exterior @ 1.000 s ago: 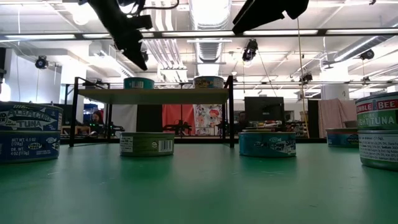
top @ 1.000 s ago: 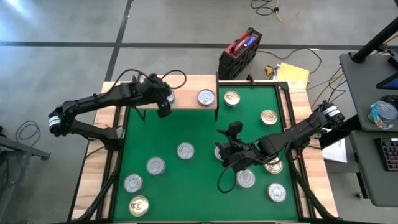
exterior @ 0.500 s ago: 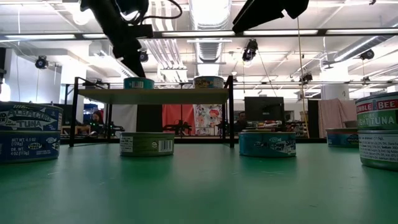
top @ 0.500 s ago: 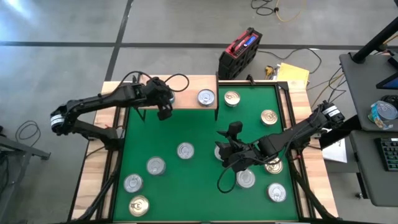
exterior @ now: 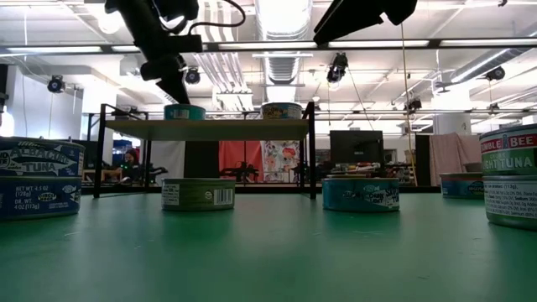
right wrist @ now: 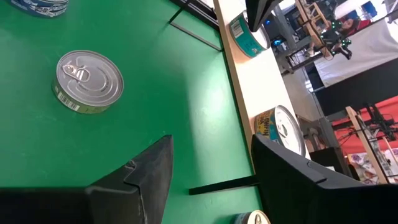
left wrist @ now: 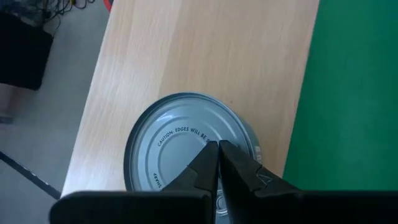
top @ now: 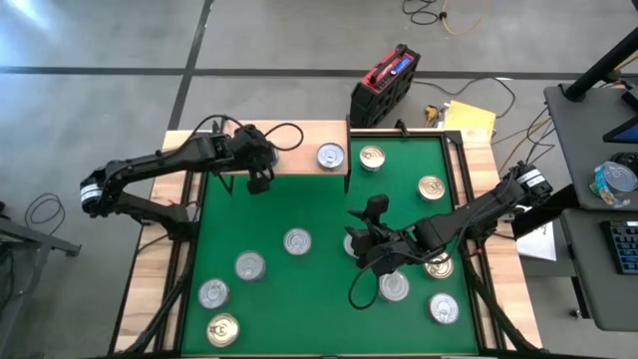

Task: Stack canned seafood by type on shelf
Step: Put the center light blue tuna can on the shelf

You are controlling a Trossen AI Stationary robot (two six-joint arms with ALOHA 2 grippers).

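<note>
Near edge of the green mat [top: 319,214], on the pale wooden worktop [top: 148,294]: a gold-topped round flat tin [top: 222,328] lies nearest. Three silver-topped tins lie behind it [top: 212,293] [top: 249,265] [top: 296,241], in a loose line towards the middle. On my right side are two more silver-topped tins [top: 443,308] [top: 395,287].

Mid-mat: my right arm [top: 469,217] reaches in from the side. My right jaws stand spread, with mat, a black shelf leg and part of a tin showing between them in the right wrist view. They are high over a tin that they mostly hide in the high view, and do not touch it. A gold-topped tin [top: 437,266] shows partly under this arm. The right wrist view looks past the jaws to one silver-topped tin [right wrist: 89,81] alone on the mat.

Farther back: two gold-topped tins [top: 432,187] [top: 371,157] lie on the mat, the second just beside the shelf's end.

Far edge: the light-wood shelf on thin black legs [top: 299,162] carries two tins, well apart. One is a silver-topped tin [top: 330,156] near its right end. The other is a teal-sided tin [exterior: 185,111], whose silver lid [left wrist: 177,140] fills the left wrist view. My left arm [top: 150,168] reaches over the shelf. My left jaws are pressed together, empty, directly above this lid; the low view shows them just clear of the tin.
</note>
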